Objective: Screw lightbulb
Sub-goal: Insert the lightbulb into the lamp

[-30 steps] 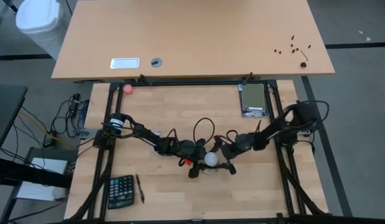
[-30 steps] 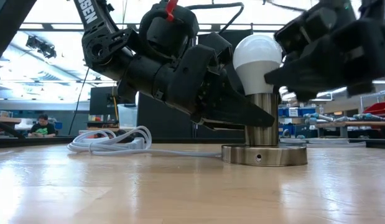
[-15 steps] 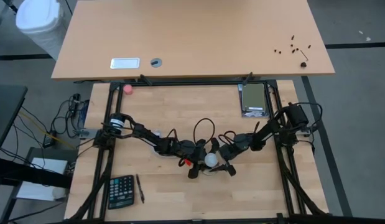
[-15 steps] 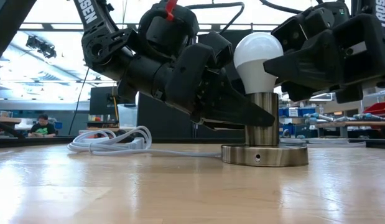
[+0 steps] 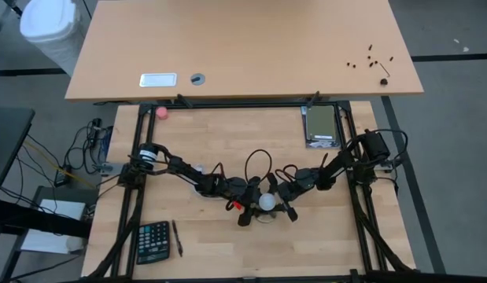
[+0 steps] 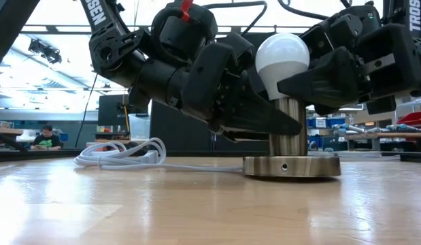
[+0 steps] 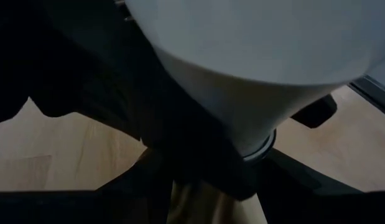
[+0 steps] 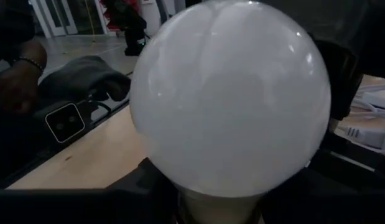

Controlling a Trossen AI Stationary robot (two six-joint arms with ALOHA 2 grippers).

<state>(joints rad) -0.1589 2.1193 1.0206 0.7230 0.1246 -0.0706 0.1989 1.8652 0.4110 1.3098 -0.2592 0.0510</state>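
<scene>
1. The lightbulb [image 6: 282, 60] stood upright in the metal socket post [image 6: 290, 129] at centre right of the low view, seated for turning.
2. The left gripper [image 6: 264, 122] clasped that post, apparently steadying it.
3. The right gripper [image 6: 312, 78] reached the globe from the right; whether it had gripped, I could not tell.
4. The bulb was smooth, matte white, pear-shaped; the round base [image 6: 292, 167] was brushed metal.

the lightbulb [image 6: 282, 58] hides its screw base inside the metal socket post [image 6: 287, 136]. the left gripper [image 6: 264, 122] covers part of that post, and its fingertips are lost behind it. the right gripper [image 6: 312, 78] is cut off by the low view's edge.
</scene>
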